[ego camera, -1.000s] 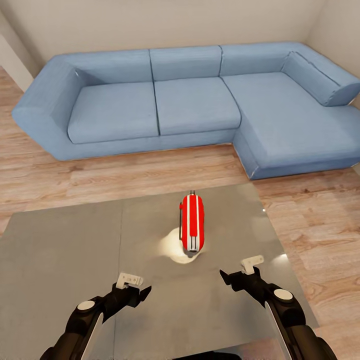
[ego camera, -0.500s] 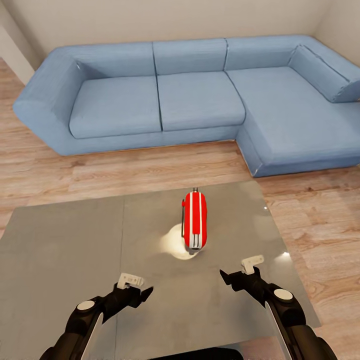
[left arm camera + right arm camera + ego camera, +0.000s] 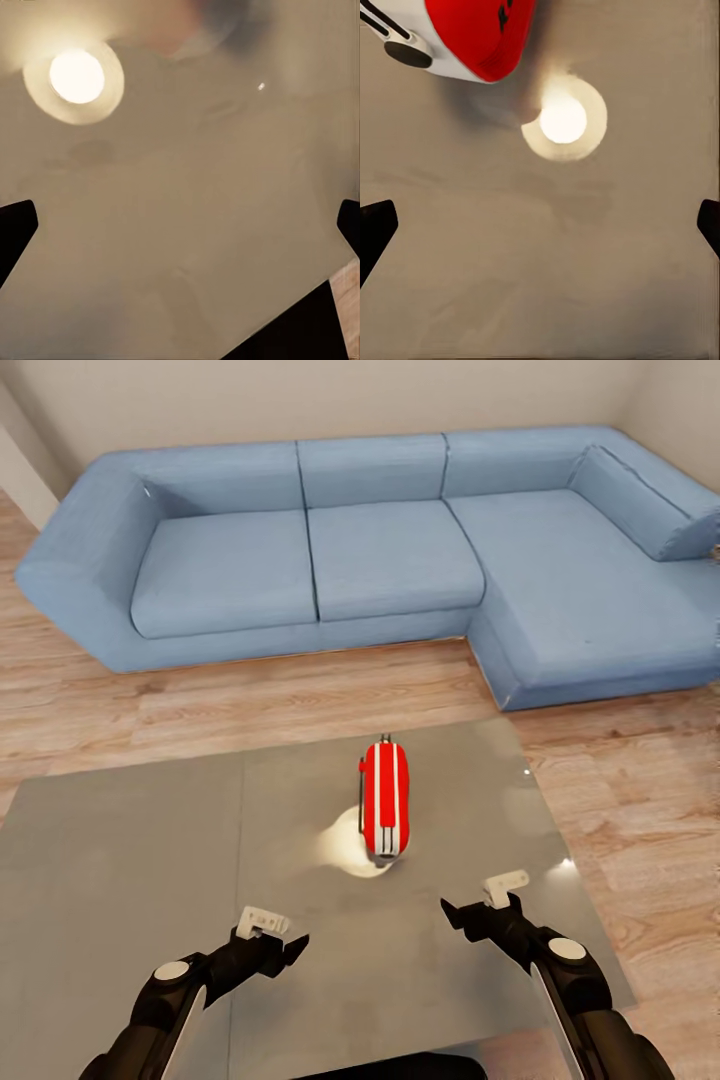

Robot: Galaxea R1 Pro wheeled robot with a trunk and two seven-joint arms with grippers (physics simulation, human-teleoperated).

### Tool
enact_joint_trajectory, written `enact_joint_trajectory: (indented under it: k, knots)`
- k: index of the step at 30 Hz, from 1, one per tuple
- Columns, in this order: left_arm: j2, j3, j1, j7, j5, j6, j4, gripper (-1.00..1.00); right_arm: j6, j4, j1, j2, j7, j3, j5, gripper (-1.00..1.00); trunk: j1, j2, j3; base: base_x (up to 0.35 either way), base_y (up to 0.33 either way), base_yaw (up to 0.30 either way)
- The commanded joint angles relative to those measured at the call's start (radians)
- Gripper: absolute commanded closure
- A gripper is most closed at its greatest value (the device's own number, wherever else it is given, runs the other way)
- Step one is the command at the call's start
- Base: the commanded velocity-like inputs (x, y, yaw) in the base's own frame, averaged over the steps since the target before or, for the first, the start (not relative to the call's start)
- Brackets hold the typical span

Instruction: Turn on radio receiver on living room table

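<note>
The red radio receiver (image 3: 384,800) with white stripes lies on the glossy grey table (image 3: 130,860), lengthwise away from me, near the middle of the far half. A thin handle runs along its left side. My left gripper (image 3: 285,938) hovers open over the table's near part, short of the radio and to its left. My right gripper (image 3: 472,905) hovers open, short of the radio and to its right. In the right wrist view the radio (image 3: 472,34) sits at the frame edge beyond the spread fingertips (image 3: 375,225). The left wrist view has bare table (image 3: 187,187) between wide fingertips (image 3: 15,225).
A big blue L-shaped sofa (image 3: 400,550) stands beyond the table against the beige wall, with a strip of light wood floor (image 3: 250,705) between them. A bright lamp reflection (image 3: 345,850) glares on the tabletop beside the radio. The table's right edge (image 3: 575,870) is close to my right arm.
The whole head view has shifted slightly, so the camera moved; sofa and radio sit a little higher in frame. Both grippers hold the same open pose. The radio has not moved on the table.
</note>
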State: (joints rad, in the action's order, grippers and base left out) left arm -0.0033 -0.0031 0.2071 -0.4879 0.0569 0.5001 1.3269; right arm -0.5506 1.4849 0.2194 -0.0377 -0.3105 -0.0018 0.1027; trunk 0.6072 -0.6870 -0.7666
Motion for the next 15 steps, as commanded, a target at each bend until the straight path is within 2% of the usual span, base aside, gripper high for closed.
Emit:
enact_joint_trajectory:
  k: [1,6,15]
  knots:
    - [0.0,0.0,0.0,0.0,0.0,0.0,0.0,-1.0,0.0,0.0,0.0,0.0,0.0,0.0,0.0,-1.0,0.0,0.0,0.0,0.0,0.0,-0.172]
    - [0.0,0.0,0.0,0.0,0.0,0.0,0.0,-1.0,0.001,0.0,0.0,-0.001,-0.001,-0.001,0.0,-1.0,0.0,0.0,-0.001,0.0,0.0,-0.083]
    - [0.0,0.0,0.0,0.0,0.0,0.0,0.0,-1.0,0.001,0.0,0.0,-0.001,0.0,-0.001,0.0,-1.0,0.0,0.0,-0.002,0.0,0.0,-0.011]
